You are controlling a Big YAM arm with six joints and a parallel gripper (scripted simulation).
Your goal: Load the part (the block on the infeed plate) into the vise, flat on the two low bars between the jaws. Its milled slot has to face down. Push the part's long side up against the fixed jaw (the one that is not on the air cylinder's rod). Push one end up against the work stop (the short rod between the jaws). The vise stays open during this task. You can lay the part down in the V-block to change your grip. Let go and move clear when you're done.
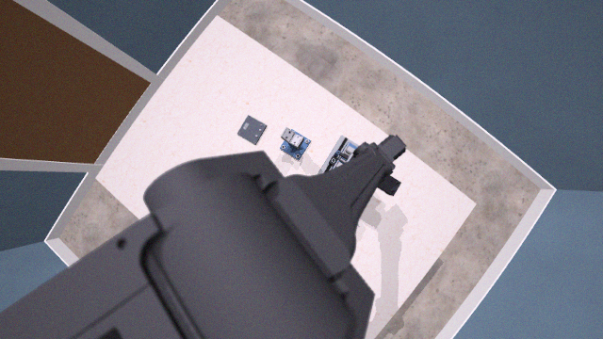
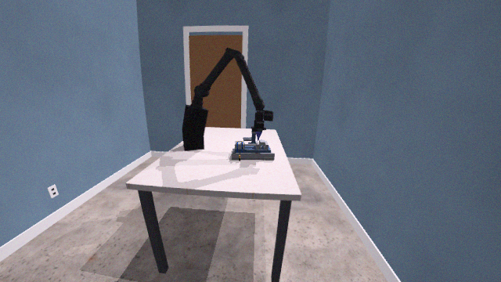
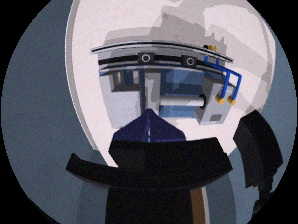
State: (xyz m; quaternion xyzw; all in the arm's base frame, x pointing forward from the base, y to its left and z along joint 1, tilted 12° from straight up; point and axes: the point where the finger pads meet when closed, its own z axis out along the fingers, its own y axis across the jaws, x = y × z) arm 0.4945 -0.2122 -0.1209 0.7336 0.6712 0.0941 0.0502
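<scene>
Tool shut, empty, above vise, nr table edge

On the worktop, seen from the top view, three fixtures stand in a row: the infeed plate at the left, the V-block just right of it, and the vise further right (partly hidden under the arm). In the exterior view the vise sits on the far right part of the worktop, near its right edge, with the arm's base well apart to its left. The hand hangs directly above the vise, fingers together, gripping nothing. In the wrist view the part lies inside the vise, beyond the fingertips.
</scene>
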